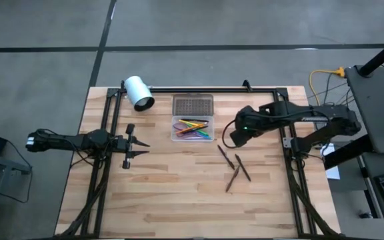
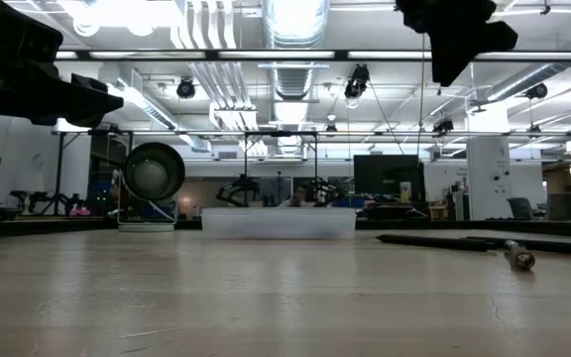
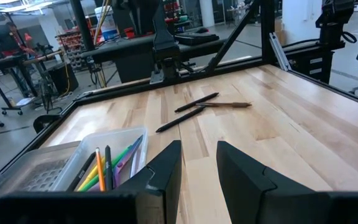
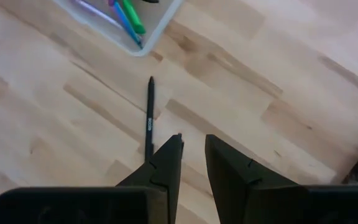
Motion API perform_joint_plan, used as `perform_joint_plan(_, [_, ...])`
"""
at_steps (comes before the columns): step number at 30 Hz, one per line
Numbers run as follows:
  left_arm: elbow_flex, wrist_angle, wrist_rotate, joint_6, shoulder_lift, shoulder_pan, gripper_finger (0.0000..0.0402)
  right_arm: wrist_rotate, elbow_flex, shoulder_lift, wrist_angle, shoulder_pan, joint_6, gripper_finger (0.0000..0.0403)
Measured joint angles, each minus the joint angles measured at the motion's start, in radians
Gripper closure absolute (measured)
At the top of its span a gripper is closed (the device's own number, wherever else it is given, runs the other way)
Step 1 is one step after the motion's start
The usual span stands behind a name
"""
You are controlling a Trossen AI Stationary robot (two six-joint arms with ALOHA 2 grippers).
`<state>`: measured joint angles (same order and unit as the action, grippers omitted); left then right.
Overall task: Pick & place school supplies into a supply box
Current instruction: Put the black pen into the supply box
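Right gripper (image 4: 192,146) is seen empty, fingers slightly parted, above a dark pen (image 4: 149,112) whose long axis runs toward 12 o'clock. Supply box (image 1: 192,128) lies at 9 o'clock of it in the high view. Left gripper (image 1: 133,145), also parted, probably waits, farther from the pen.

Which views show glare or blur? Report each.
Low view: ceiling lights glare, and the clear plastic supply box looks soft against the bright background. Left wrist view: its dark fingers are blurred, the dark pens sharper.

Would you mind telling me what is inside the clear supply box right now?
The supply box holds a loose bundle of coloured pens and pencils: green, yellow, orange and blue show. Anything underneath them is covered, but purple scissor handles show among them.
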<state>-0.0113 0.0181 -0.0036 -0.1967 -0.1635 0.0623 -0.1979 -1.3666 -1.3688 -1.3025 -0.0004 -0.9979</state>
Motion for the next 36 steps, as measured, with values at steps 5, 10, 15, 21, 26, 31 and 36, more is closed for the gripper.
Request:
perform_joint_plan(5, [0.0, 0.0, 0.0, 0.0, 0.0, 0.0, 0.0315, 0.017, 0.0, -0.041, 0.0, -0.032, 0.002, 0.0335])
perform_joint_plan(10, [0.0, 0.0, 0.0, 0.0, 0.0, 0.0, 0.0315, 0.024, 0.0, -0.08, 0.0, -0.037, 0.003, 0.0335])
perform_joint_plan(15, [0.0, 0.0, 0.0, 0.0, 0.0, 0.0, 0.0315, 0.023, 0.0, -0.119, 0.001, -0.036, 0.001, 0.0335])
perform_joint_plan(21, [0.0, 0.0, 0.0, 0.0, 0.0, 0.0, 0.0315, 0.034, 0.002, -0.192, 0.005, -0.035, 0.008, 0.0335])
perform_joint_plan(26, [0.0, 0.0, 0.0, 0.0, 0.0, 0.0, 0.0315, 0.042, 0.003, -0.235, 0.015, -0.035, 0.029, 0.0335])
perform_joint_plan(31, [0.0, 0.0, 0.0, 0.0, 0.0, 0.0, 0.0315, 0.044, 0.023, -0.233, 0.112, -0.029, 0.037, 0.0335])
perform_joint_plan(36, [0.0, 0.0, 0.0, 0.0, -0.001, 0.0, 0.0315, 0.087, 0.058, -0.221, 0.189, -0.02, 0.062, 0.0335])
